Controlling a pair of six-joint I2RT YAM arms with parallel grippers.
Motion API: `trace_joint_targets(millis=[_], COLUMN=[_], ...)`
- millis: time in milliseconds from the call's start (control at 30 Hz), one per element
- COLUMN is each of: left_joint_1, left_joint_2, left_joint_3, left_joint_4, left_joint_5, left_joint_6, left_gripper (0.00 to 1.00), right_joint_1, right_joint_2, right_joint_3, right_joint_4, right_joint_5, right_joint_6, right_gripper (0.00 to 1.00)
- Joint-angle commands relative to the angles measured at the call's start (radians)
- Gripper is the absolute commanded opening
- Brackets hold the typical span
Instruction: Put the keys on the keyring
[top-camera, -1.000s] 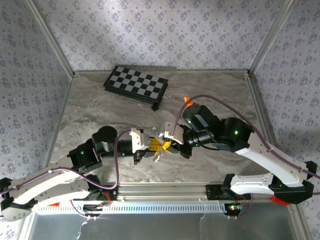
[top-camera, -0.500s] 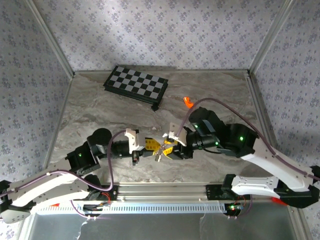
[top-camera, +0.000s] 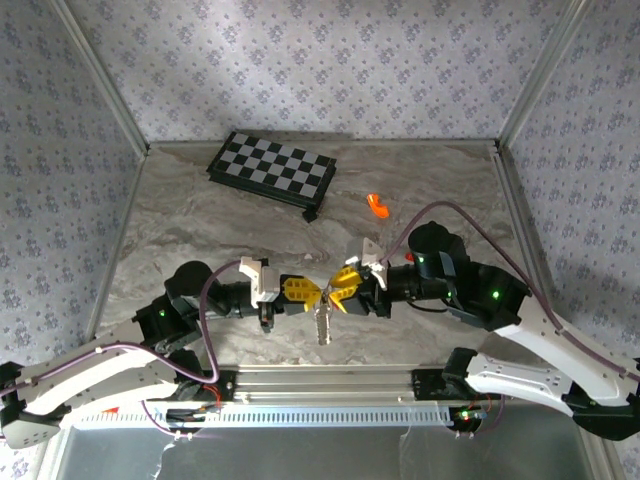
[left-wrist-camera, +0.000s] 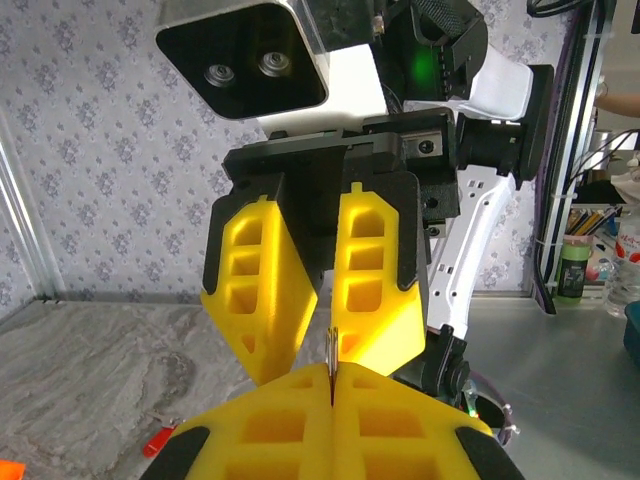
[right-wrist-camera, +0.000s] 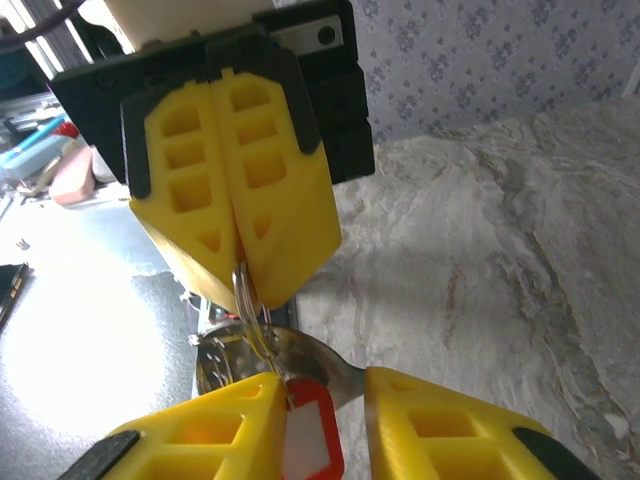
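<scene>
we see both arms meeting tip to tip high above the near part of the table (top-camera: 200, 220). the left gripper (right-wrist-camera: 240, 268) is clamped tight on the key ring (right-wrist-camera: 250, 300). the thin wire loop sticks out from btw its closed yellow fingers (right-wrist-camera: 270, 200), pointing toward the right gripper (right-wrist-camera: 325, 388). that one has its fingers a little apart, a narrow gap. the red key (right-wrist-camera: 308, 445) w/ the pale centre sits in that gap, up against one finger w/ a sliver of space to the other, so it doesn't look pinched. whether the key is already on the ring, we can't tell. from above, a silvery chain (top-camera: 323, 324) dangles below where the tips meet. the chequered board (top-camera: 272, 170) lies at the back, and the orange piece (top-camera: 377, 205) is off to the right of it, well apart from the grippers.
</scene>
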Motion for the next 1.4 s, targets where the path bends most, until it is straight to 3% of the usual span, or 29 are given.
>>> trace_joint_targets(millis=[0,367,900,1367], left_joint_1=[-0.006,-0.006,-0.006,-0.006], left_joint_2=[-0.012,-0.022,-0.012,-0.012], left_joint_3=[0.001,-0.006,-0.011,-0.008], left_joint_4=[0.077,0.086,0.131,0.117], left_joint_5=[0.031,0.033,0.092,0.077], left_joint_6=[-0.023,-0.029,-0.048,-0.037], left_gripper=[0.00,0.00,0.00,0.00], right_joint_1=[-0.003,0.002,0.008,0.003], right_joint_2=[-0.008,0.003,0.027,-0.064], right_joint_3=[-0.010,-0.039,-0.036,-0.068], right_joint_4=[0.059,0.069,0.053,0.080], right_joint_5=[-0.038,-0.079,-0.108,-0.038], right_joint_6=[0.023,0.000,-0.014,-0.004], right_gripper=[0.22,0.02,0.00,0.25])
